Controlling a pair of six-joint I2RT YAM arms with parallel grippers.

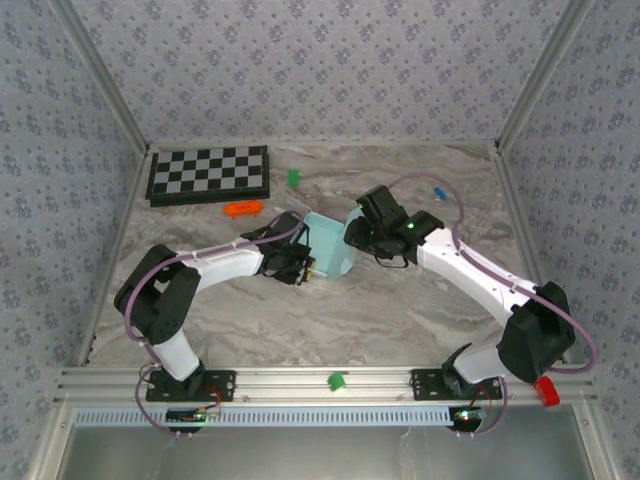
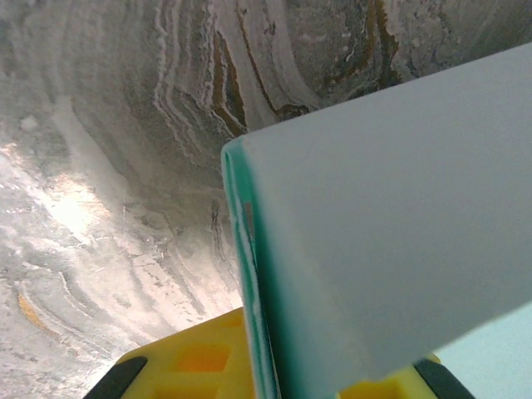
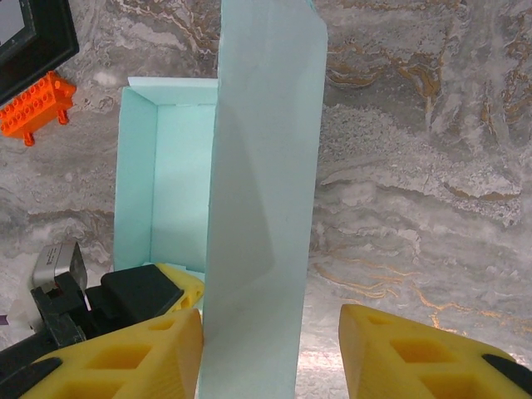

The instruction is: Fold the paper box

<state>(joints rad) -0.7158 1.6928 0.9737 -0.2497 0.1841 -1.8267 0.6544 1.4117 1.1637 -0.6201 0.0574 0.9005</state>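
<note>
The paper box (image 1: 330,246) sits on the marble-look table (image 1: 400,310), right between the two grippers. It's half folded: an open tray with its walls up and one tall flap (image 3: 266,166) standing upright.

The left gripper (image 1: 308,268) looks clamped onto the box wall at its own end. In the left wrist view the card edge runs straight down between the yellow fingers (image 2: 187,366), tight against the one on the left of that picture. The other finger peeks out from under the pale panel. The right wrist view shows that gripper too, with a yellow pad pressed against the tray's near wall.

The right gripper (image 3: 270,317) is spread wide and isn't gripping anything. The tall flap stands inside its jaws, touching or just beside the finger on the left of the picture. There's a clear strip of bare table between the flap and the other finger. The tray part of the box lies out past that left-side finger, outside the jaws, with its open inside facing the camera.

Other bits: an orange brick (image 1: 243,208) lies beyond the left gripper's jaws, near the box but not touching it. Further out the same way are the checkerboard (image 1: 208,175) and a green brick (image 1: 293,178). A small blue piece (image 1: 437,190) lies off behind the right gripper, well apart from the box.
</note>
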